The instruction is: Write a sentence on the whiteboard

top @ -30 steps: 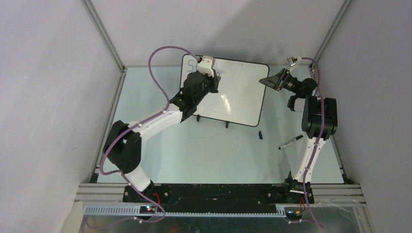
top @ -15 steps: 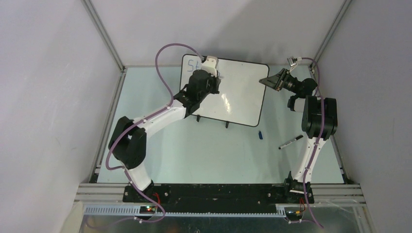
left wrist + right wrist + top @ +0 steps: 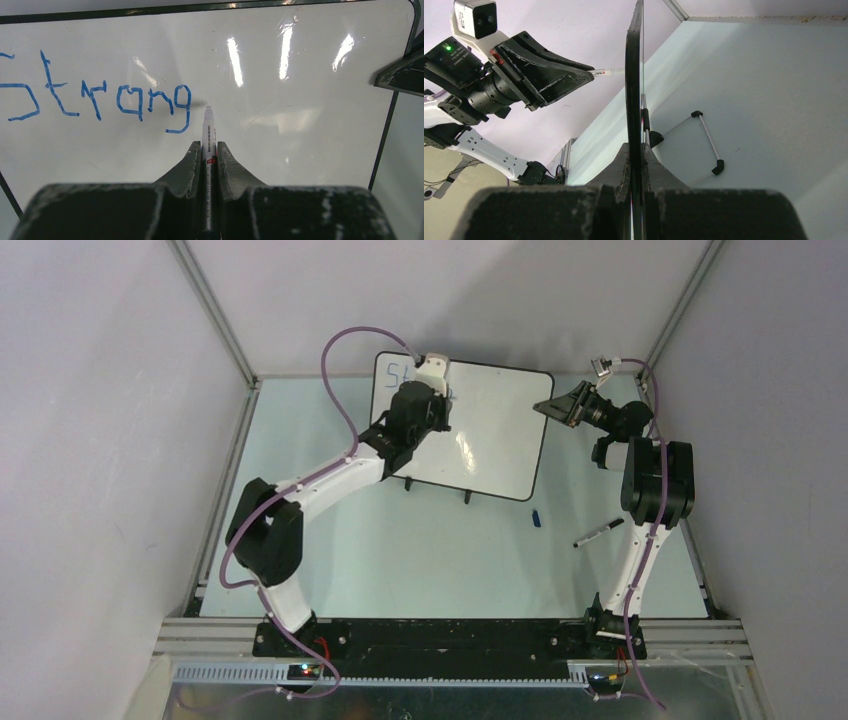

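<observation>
Clamping a thin white marker [image 3: 208,125] tightly in the left pincer [image 3: 208,148], with the tip sticking out straight ahead toward the board [image 3: 310,150]; hard to tell whether touching the glossy surface or hovering just off it. Showing blue writing [image 3: 96,102] ahead and to the left of that pincer, reading "Strang" in uneven letters, with the tail of the last g ending just beside the marker tip. Leaving bare white board ahead and to the right of the pincer, streaked with light reflections. Pinching the board's right edge in the right pincer [image 3: 635,150], closed on the thin black rim, with the board running edge-on straight ahead of it. Standing propped up on a pale table [image 3: 400,550], with a wire foot [image 3: 706,142] showing just beyond and to the right of the right pincer. Lying well behind the right pincer, toward the arm bases: a second marker [image 3: 598,532] and, near it, a small blue cap [image 3: 536,518], both apart from the board.
</observation>
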Robot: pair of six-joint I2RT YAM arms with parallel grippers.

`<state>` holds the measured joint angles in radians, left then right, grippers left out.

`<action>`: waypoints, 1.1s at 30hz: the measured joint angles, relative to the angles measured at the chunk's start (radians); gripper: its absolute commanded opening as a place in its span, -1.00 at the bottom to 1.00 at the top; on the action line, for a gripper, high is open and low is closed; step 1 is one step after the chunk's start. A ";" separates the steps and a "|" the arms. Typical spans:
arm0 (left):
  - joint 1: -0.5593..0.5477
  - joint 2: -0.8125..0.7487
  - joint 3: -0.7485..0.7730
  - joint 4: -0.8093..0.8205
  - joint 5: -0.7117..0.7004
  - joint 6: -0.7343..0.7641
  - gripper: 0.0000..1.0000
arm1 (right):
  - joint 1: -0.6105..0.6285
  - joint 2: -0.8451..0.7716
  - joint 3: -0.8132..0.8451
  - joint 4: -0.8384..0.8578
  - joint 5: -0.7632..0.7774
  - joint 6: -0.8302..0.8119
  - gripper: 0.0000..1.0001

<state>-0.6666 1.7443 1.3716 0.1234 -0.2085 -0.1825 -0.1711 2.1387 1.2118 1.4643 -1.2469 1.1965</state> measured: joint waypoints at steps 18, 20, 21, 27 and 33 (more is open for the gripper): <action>0.000 0.021 0.029 -0.016 -0.025 0.009 -1.00 | 0.000 0.000 0.000 0.000 0.000 0.000 -1.00; 0.000 0.021 0.029 -0.016 -0.025 0.009 -1.00 | 0.000 0.000 0.000 0.000 0.000 0.000 -1.00; 0.000 0.022 0.030 -0.016 -0.025 0.009 -1.00 | 0.000 0.000 0.000 0.000 0.000 0.000 -1.00; 0.000 0.044 0.063 -0.022 -0.025 0.011 -1.00 | 0.000 0.000 0.000 0.000 0.000 0.000 -1.00; 0.000 0.056 0.084 -0.023 -0.025 0.011 -1.00 | 0.000 0.000 0.000 0.000 0.000 0.000 -1.00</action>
<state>-0.6662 1.8000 1.4559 0.1001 -0.2333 -0.1711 -0.1711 2.1387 1.2118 1.4643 -1.2472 1.1965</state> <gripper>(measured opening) 0.152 0.069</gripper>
